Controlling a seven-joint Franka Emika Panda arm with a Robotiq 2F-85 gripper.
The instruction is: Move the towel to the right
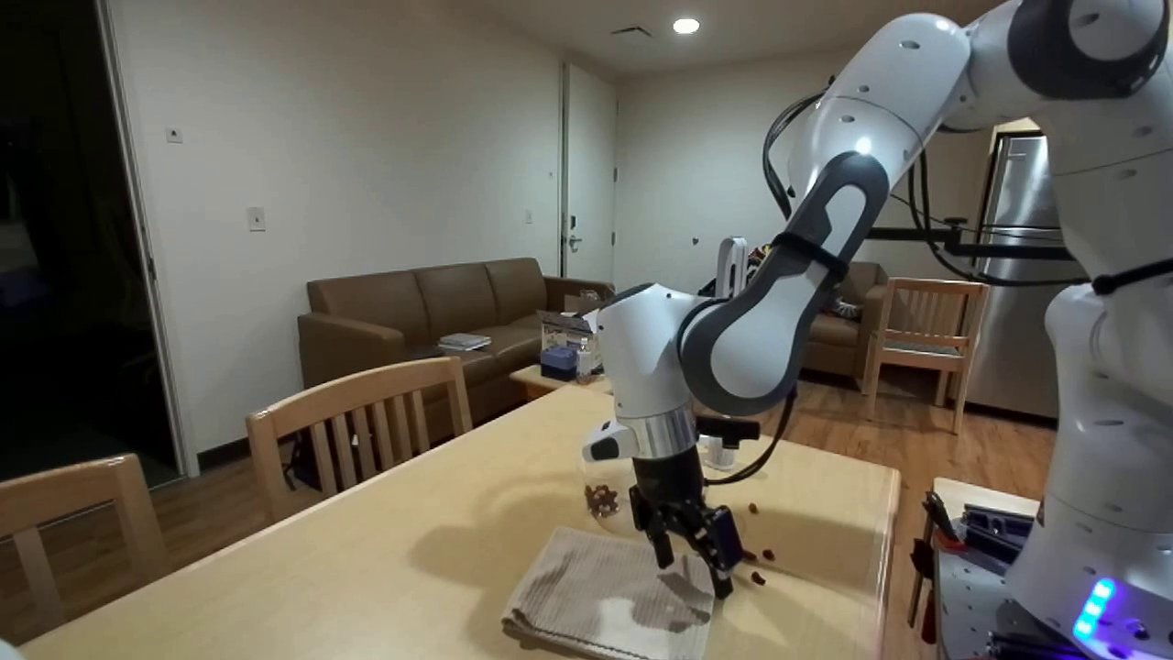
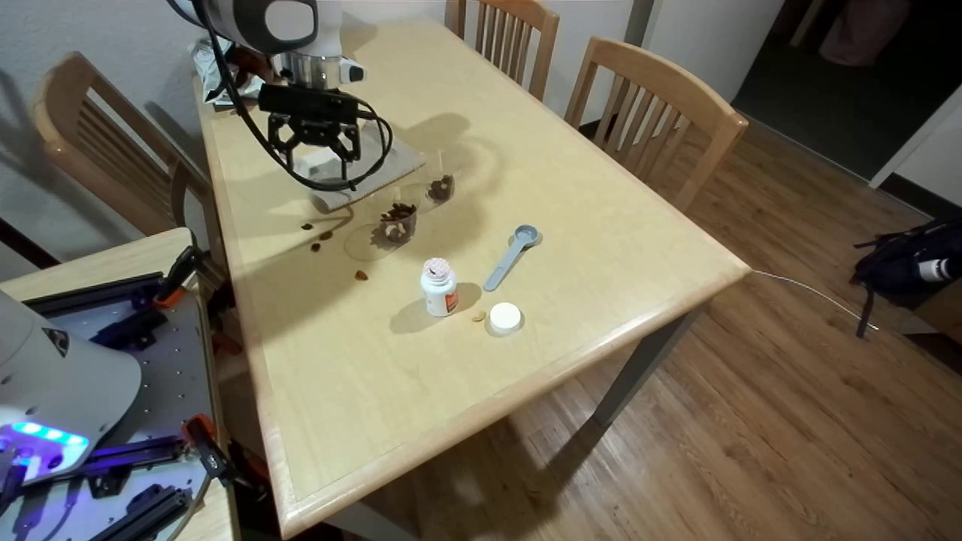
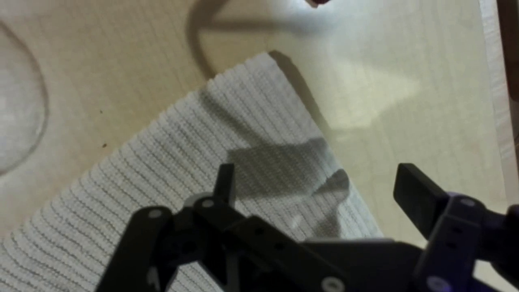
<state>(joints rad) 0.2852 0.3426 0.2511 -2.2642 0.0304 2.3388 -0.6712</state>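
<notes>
A light grey-beige ribbed towel (image 1: 573, 587) lies flat on the wooden table in an exterior view. It shows behind the cups in an exterior view (image 2: 387, 161), partly hidden by the gripper and cables. In the wrist view the towel (image 3: 154, 174) fills the lower left, with one corner pointing up. My black gripper (image 1: 693, 576) points down over the towel's edge; it also shows in an exterior view (image 2: 317, 167). In the wrist view the gripper (image 3: 317, 174) is open and empty. One finger is over the towel, the other beyond its edge over bare table. Fingertip contact cannot be told.
Clear cups with nuts (image 2: 398, 223) (image 2: 440, 188) stand beside the towel. Loose nuts (image 2: 361, 276), a white bottle (image 2: 438, 293), a white lid (image 2: 505, 318) and a grey scoop (image 2: 512, 257) are on the table (image 2: 361, 391). Chairs (image 1: 367, 431) line one long side.
</notes>
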